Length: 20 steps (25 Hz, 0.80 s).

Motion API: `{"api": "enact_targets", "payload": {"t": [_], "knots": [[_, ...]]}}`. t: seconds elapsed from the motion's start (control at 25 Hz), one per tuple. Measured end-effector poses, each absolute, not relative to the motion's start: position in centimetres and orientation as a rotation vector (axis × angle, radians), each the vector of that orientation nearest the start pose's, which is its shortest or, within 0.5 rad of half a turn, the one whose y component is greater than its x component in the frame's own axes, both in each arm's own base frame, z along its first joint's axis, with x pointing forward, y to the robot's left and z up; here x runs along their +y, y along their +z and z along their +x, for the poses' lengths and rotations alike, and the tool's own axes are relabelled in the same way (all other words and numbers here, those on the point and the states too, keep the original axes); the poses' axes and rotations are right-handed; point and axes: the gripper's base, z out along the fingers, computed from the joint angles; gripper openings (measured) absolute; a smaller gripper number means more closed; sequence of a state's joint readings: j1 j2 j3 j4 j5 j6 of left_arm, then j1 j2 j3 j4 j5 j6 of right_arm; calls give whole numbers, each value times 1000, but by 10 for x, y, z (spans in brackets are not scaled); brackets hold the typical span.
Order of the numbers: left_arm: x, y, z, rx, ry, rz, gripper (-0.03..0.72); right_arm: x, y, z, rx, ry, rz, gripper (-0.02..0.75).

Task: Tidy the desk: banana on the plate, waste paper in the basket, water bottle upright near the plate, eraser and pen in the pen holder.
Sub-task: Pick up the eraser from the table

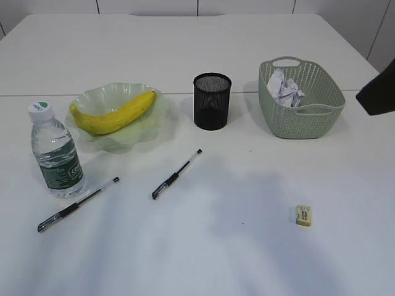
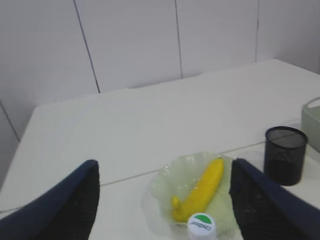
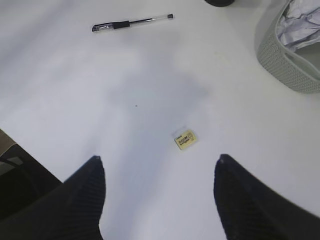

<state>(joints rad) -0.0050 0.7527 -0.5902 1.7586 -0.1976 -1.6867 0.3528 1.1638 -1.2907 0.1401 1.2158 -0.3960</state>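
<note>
Most of the tidying was already done. The yellow banana (image 1: 116,113) lay across the pale green scalloped glass plate (image 1: 162,111), and the crumpled white waste paper (image 1: 285,88) sat inside the grey-green woven plastic basket (image 1: 323,109) at the right. The clear plastic water bottle with a green label and white cap (image 1: 55,152) stood upright on the white surface (image 1: 247,246), just beside the plate's left front edge, so that step also looked finished.

What remained was the stationery. The small yellow rectangular eraser (image 1: 303,215) lay flat on the surface at the right front, well apart from the black mesh pen holder (image 1: 212,101), which appeared empty. Two black-capped clear pens were out: one pen near the middle (image 1: 177,174), in front of the holder, and a second pen at the left (image 1: 78,204), its tip near the bottle's base.

The right gripper (image 3: 159,195) hung above the eraser with its dark fingers (image 3: 80,200) spread wide and holding nothing; the eraser (image 3: 184,139) lay ahead of them, roughly centred, which suggested it was the next thing to be picked up. The left gripper (image 2: 165,200) was raised, facing the bottle and plate, its fingers (image 2: 265,200) likewise wide apart and empty. In the exterior view only a dark part of the right arm showed at the right edge.
</note>
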Motion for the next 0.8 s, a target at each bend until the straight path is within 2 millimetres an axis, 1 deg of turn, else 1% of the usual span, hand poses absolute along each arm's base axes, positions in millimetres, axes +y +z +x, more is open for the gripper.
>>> {"api": "enact_targets", "payload": {"t": [0.16, 0.44, 0.8], "knots": [[-11, 342, 157, 1639, -9, 187, 578, 85, 397, 195, 2386, 170, -923, 502], [2, 345, 158, 1614, 125, 93, 575, 85, 397, 195, 2385, 170, -922, 502], [3, 345, 158, 1611, 132, 74, 560, 85, 397, 195, 2385, 171, -920, 501]]}}
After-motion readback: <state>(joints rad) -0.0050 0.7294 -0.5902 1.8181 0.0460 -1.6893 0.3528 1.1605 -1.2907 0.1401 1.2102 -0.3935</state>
